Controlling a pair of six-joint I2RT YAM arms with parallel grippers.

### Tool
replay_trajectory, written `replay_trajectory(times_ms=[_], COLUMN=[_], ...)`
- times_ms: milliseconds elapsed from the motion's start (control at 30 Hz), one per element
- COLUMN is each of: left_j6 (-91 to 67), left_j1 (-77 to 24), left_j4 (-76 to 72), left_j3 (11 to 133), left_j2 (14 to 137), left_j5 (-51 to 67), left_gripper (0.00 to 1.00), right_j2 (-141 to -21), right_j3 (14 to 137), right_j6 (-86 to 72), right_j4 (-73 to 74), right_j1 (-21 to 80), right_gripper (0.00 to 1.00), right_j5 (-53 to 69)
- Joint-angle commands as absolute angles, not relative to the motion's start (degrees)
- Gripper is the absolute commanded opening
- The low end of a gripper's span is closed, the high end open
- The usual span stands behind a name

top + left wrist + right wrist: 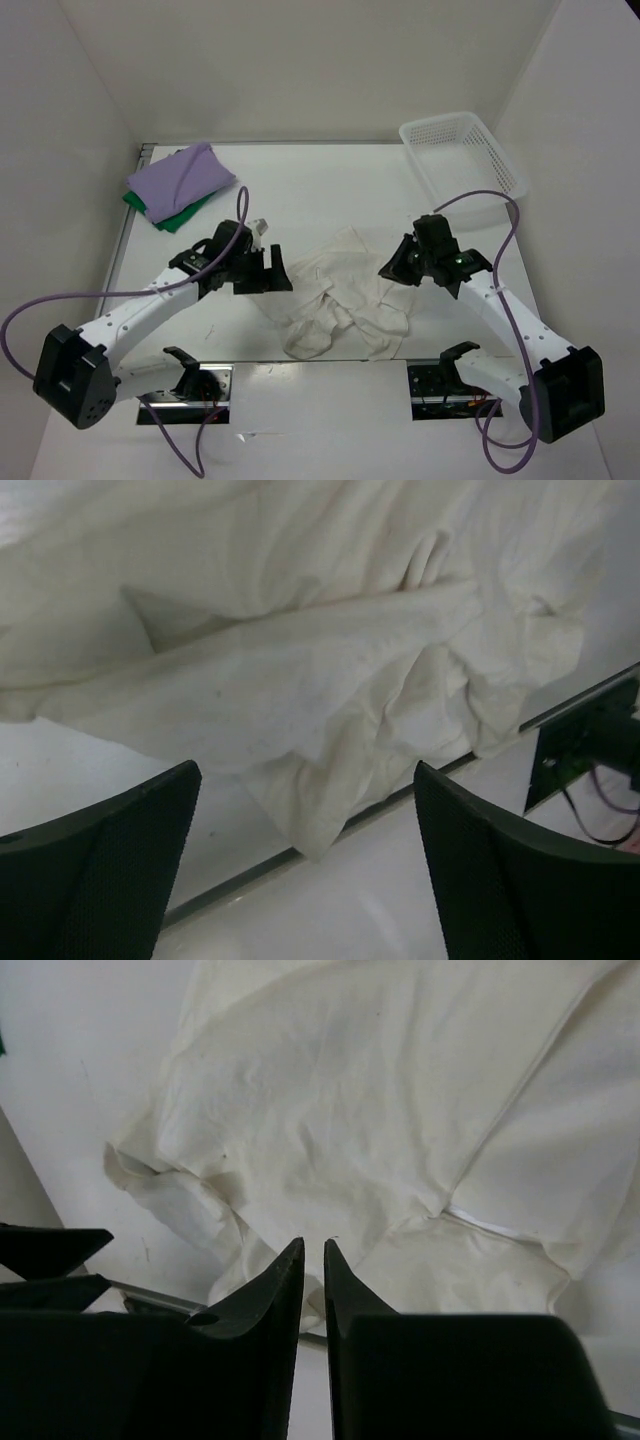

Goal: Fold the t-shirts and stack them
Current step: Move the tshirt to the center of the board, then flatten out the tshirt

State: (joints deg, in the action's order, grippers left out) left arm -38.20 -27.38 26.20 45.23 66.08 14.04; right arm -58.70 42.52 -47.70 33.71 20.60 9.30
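The cream t-shirt (pixel 340 295) lies crumpled in the middle of the table, near the front edge. It fills the left wrist view (pixel 300 670) and the right wrist view (pixel 380 1110). The lavender t-shirt (pixel 180 178) lies folded on the green t-shirt (pixel 175 213) at the back left. My left gripper (pixel 268 270) is open and empty, just left of the cream shirt; its fingers (pixel 120 870) stand wide apart above the shirt's hem. My right gripper (pixel 392 268) is shut and empty at the shirt's right side, its tips (pixel 312 1245) over the cloth.
A white mesh basket (pixel 462 150) stands at the back right corner. Two openings with metal parts (pixel 185 395) (pixel 445 390) sit at the table's near edge. White walls close in the left, back and right. Purple cables loop off both arms.
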Motion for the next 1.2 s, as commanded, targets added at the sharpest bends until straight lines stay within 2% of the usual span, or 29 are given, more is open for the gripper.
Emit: replay_trajectory(times_ms=[0, 33, 67, 133, 200, 300, 467, 633, 767, 967, 1100, 1133, 1167], left_j6=[-41.6, -43.1, -46.8, -51.0, -57.9, -64.0, -64.6, -64.7, -65.2, -66.6, -66.0, -66.0, -66.0], left_j1=[-31.3, -32.3, -33.0, -33.0, -33.0, -33.0, -31.7, -31.7, -31.7, -31.7, -31.7, -31.7, -31.7], left_j4=[29.4, 30.7, 31.8, 33.1, 28.7, 26.1, 23.3, 14.4, 12.6, 7.1, 6.6, 7.4, 8.3], left_j3=[44.5, 44.5, 43.9, 41.3, 33.5, 28.8, 26.7, 24.1, 24.1, 24.1, 25.5, 26.1, 27.1], left_j2=[61.5, 60.7, 60.2, 59.6, 57.4, 53.4, 56.0, 60.8, 61.3, 65.2, 67.9, 67.9, 66.9], left_j5=[7.7, 2.4, 1.0, 0.4, 2.5, -0.1, -1.6, 3.2, 3.8, 5.4, 6.1, 6.1, 6.1], left_gripper=[0.91, 0.57, 0.51, 0.48, 0.59, 0.65, 0.66, 0.66, 0.54, 0.44, 0.28, 0.18, 0.14], right_j2=[-59.8, -59.8, -59.8, -59.8, -59.8, -61.5, -62.9, -61.5, -61.5, -61.0, -61.0, -61.0, -61.0], right_j3=[41.1, 40.6, 40.6, 40.0, 40.0, 40.0, 38.8, 38.2, 37.7, 37.2, 37.2, 37.2, 37.2], right_j6=[-49.7, -49.7, -49.7, -50.3, -50.8, -50.8, -51.9, -51.9, -51.9, -51.9, -51.9, -51.9, -51.9], right_j4=[31.4, 31.4, 31.4, 31.4, 30.3, 27.6, 26.4, 25.8, 24.7, 24.2, 24.2, 24.2, 24.2], right_j1=[22.6, 23.5, 24.0, 24.0, 24.0, 24.0, 27.1, 27.1, 27.1, 27.1, 27.1, 27.1, 27.1], right_gripper=[0.19, 0.20, 0.22, 0.25, 0.31, 0.31, 0.31, 0.31, 0.31, 0.31, 0.33, 0.33, 0.33], right_j5=[7.0, 7.0, 7.0, 5.9, 5.9, 7.6, 7.6, 7.6, 8.2, 8.7, 8.7, 8.7, 8.7])
